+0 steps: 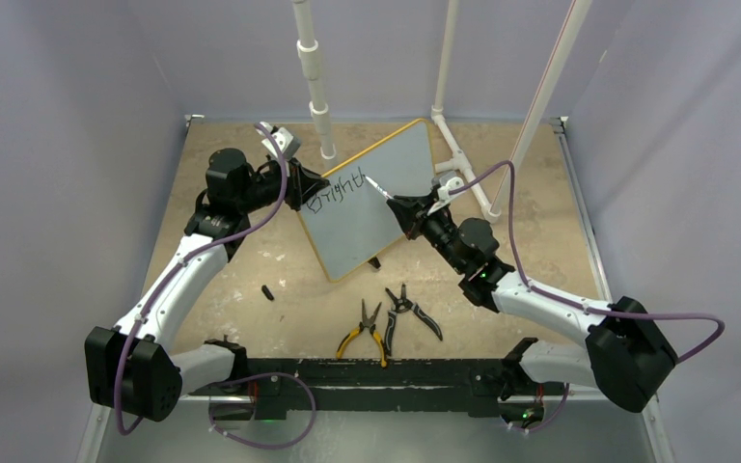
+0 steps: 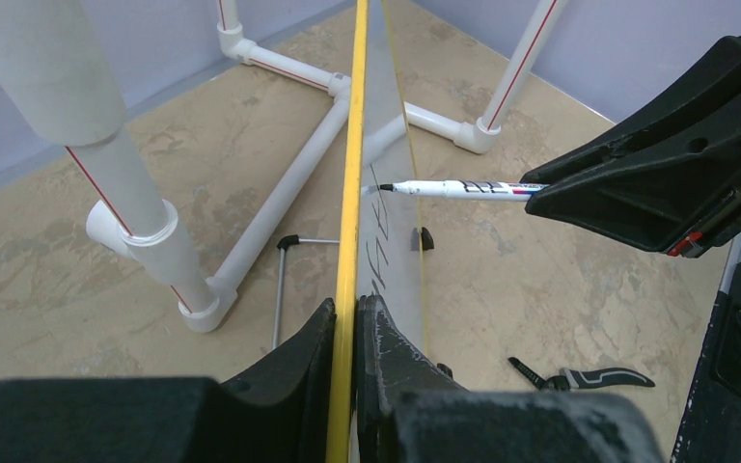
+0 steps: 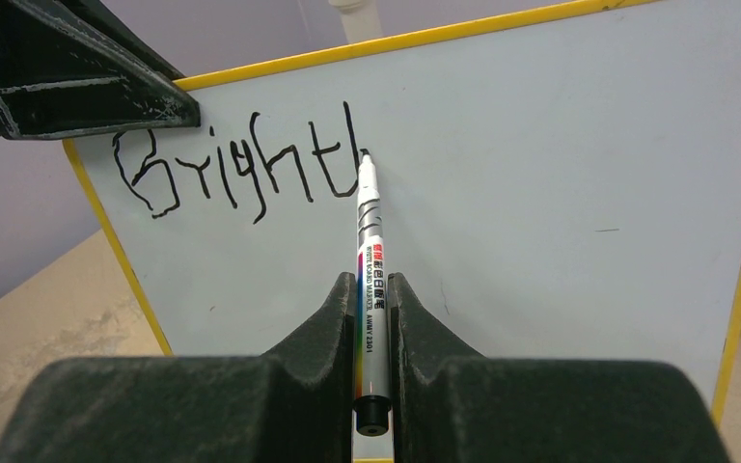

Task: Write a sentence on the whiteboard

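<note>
The whiteboard (image 1: 371,207) is propped tilted on the table, its yellow rim (image 2: 351,193) running edge-on up the left wrist view. My left gripper (image 1: 307,186) (image 2: 349,304) is shut on that rim at the board's left edge. My right gripper (image 1: 407,204) (image 3: 371,282) is shut on a white marker (image 3: 366,241) (image 2: 463,188). The marker's black tip touches the board just right of the last stroke. The sentence (image 3: 241,174) reads roughly "Bright" in black script near the board's top left corner. A left finger (image 3: 68,87) shows beside the first letter.
White PVC pipes (image 1: 318,87) (image 1: 463,159) (image 2: 280,203) stand and lie behind the board. Yellow-handled pliers (image 1: 365,333) and black-handled pliers (image 1: 410,311) lie on the table in front of it. A small black piece (image 1: 267,292) lies to the left. Walls close in three sides.
</note>
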You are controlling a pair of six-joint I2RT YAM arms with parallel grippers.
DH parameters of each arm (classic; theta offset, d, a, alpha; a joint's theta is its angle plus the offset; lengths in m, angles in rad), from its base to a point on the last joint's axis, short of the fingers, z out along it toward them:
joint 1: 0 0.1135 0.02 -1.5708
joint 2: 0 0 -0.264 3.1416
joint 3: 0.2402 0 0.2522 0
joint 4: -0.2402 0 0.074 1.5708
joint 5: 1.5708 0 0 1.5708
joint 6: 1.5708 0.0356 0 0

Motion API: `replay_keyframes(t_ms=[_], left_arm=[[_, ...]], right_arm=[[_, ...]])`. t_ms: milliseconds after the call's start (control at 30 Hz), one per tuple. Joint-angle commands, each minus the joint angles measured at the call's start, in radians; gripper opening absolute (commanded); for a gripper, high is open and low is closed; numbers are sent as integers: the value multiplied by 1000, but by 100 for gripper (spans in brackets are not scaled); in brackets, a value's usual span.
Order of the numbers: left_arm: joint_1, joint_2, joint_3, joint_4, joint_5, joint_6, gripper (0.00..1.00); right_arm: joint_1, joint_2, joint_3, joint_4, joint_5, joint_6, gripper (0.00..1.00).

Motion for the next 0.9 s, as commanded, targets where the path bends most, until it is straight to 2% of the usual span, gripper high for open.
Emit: replay_keyframes(t_ms=[0, 867], left_arm=[[4, -7, -12, 11, -26, 27, 0], [4, -10, -12, 11, -25, 27, 0]], right_arm=[[-2, 17, 40, -2, 44, 2, 0], [-2, -8, -6, -65, 83, 30, 0]])
